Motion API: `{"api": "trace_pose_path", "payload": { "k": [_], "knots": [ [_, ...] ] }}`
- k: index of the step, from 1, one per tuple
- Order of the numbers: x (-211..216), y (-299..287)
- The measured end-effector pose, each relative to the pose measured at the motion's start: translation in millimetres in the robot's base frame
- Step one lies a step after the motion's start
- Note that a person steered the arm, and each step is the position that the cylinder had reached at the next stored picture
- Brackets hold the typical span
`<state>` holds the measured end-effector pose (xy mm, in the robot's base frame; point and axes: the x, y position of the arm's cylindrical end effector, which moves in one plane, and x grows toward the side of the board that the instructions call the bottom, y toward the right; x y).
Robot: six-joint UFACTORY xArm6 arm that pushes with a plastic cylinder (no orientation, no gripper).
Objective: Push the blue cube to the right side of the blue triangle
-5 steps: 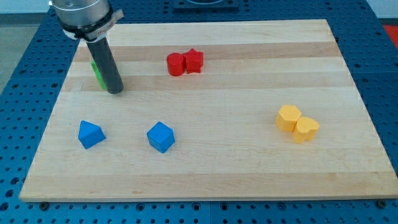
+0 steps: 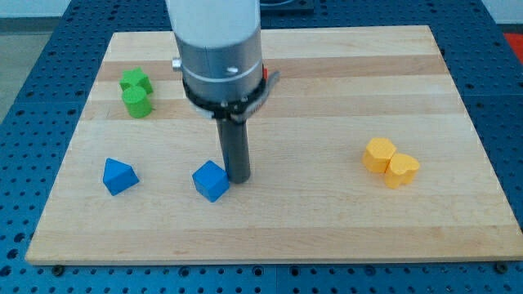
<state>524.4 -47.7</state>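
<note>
Pale wooden surface (image 2: pixel 327 212), smooth, with lengthwise grain bands and a satin sheen. My tip (image 2: pixel 239 179) ends a matt dark rod beneath a brushed grey metal collar (image 2: pixel 222 77). Beside my tip, the blue cube (image 2: pixel 211 181) looks like smooth, matt plastic.

no readable text or markings anywhere

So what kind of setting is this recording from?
Most likely a robotics lab bench: a wooden board lies on a blue perforated table, with small blocks such as the blue cube and my tip right beside it.
</note>
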Motion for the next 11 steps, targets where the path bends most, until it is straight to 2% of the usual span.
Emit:
{"api": "trace_pose_path", "payload": {
  "k": [2, 3, 4, 6, 7, 8, 9, 11],
  "knots": [
    [10, 7],
    [27, 26],
    [30, 12],
    [14, -76],
    [18, -68],
    [13, -27],
    [-14, -16],
    [-22, -74]
  ]
}}
